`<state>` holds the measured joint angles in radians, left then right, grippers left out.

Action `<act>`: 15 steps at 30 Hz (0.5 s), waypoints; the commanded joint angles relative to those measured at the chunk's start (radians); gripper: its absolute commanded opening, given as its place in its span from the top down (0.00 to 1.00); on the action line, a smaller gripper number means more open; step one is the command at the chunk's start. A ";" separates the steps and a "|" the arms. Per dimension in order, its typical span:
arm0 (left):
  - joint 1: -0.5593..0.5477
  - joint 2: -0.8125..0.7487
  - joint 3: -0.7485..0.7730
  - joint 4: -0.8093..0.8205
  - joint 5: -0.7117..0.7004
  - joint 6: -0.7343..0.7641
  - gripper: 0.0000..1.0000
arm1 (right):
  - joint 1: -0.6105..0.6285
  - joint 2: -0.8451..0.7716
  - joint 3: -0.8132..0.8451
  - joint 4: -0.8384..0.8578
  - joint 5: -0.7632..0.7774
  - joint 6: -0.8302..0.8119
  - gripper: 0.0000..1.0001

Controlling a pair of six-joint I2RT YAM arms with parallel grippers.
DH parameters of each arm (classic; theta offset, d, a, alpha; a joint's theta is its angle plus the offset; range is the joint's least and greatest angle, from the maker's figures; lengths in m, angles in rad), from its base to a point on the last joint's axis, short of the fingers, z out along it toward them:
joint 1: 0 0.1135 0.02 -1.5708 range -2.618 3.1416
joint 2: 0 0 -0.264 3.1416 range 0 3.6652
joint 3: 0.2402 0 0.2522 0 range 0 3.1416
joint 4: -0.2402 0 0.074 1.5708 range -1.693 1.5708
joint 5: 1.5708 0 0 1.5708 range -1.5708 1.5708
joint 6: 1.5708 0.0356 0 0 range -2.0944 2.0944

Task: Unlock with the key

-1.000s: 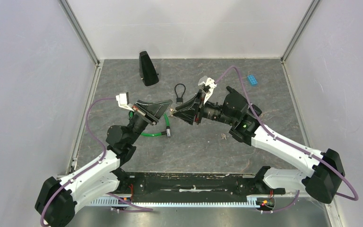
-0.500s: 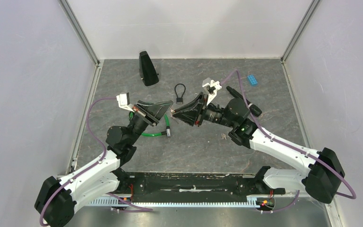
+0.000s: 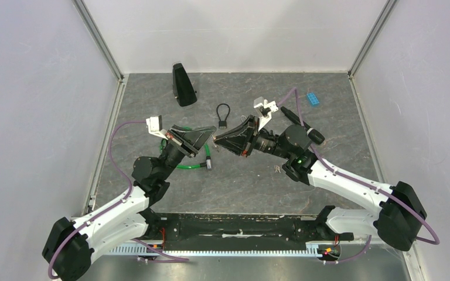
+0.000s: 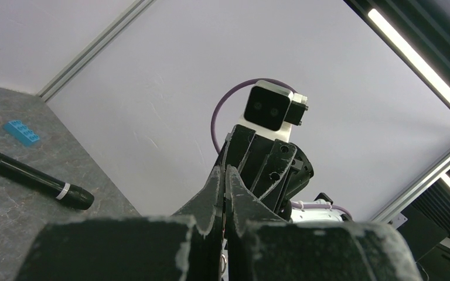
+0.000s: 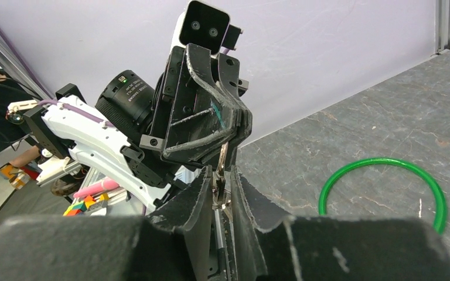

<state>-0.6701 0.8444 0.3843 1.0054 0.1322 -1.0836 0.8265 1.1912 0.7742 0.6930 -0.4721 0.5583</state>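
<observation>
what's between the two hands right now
A small metal piece, pinched in the right hand and reaching the left hand; clearest in the right wrist view.

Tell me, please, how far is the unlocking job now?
Done: the left gripper and right gripper meet tip to tip above the table. In hand: both pinch a small metal piece between them; key or lock, I cannot tell. Left: no open lock is visible, so the turning itself seems not done.

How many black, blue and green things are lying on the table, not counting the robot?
Black: 3 (wedge, loop lock, marker)
Blue: 1 (brick)
Green: 1 (cable)
Total: 5
</observation>
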 commanded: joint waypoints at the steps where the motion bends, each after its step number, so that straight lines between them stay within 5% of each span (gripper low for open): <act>1: -0.012 -0.003 0.039 0.056 -0.008 0.004 0.98 | 0.001 0.009 -0.006 0.066 -0.008 0.018 0.81; 15: -0.017 -0.016 0.038 0.044 -0.028 0.016 0.98 | 0.000 -0.006 -0.046 0.073 -0.020 0.033 0.82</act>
<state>-0.6823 0.8444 0.3843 1.0004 0.1299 -1.0828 0.8265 1.2015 0.7441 0.7357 -0.4778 0.5880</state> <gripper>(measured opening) 0.032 0.185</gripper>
